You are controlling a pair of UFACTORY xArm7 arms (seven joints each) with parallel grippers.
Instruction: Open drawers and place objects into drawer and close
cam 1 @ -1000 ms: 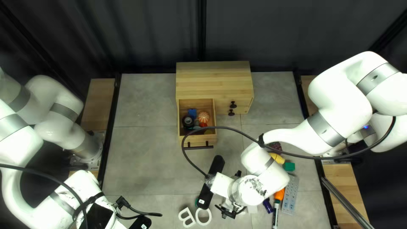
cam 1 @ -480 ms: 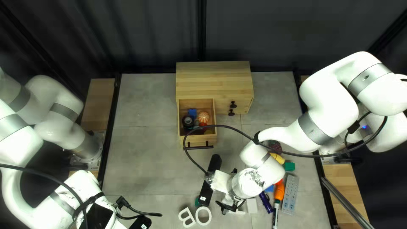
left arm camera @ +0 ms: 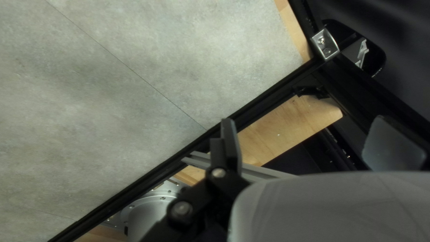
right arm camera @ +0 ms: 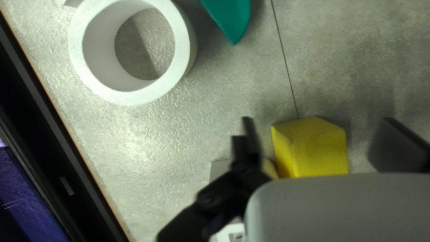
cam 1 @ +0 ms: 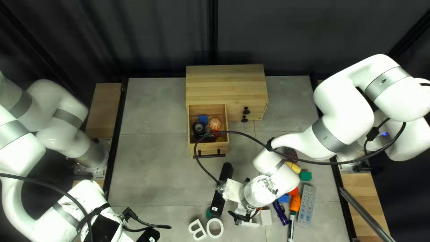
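My right gripper is low over the table near its front edge. In the right wrist view the right gripper is open, with a yellow block between its spread fingers; contact on both sides does not show. Of my left gripper, only a black part shows at the bottom edge of the top left view. The left gripper is open and empty above the table's side edge. A drawer of the wooden cabinet stands open, holding a black roll, a peach-coloured ball and several other things.
White letters, a white ring and a green piece lie near the right gripper. Farther right are a screwdriver, a grey power strip and a green block. A cable loops past the drawer front.
My right arm's wrist has shifted slightly up and left in the top left view, uncovering a blue block and more of a white block. The left arm and the drawer look unchanged.
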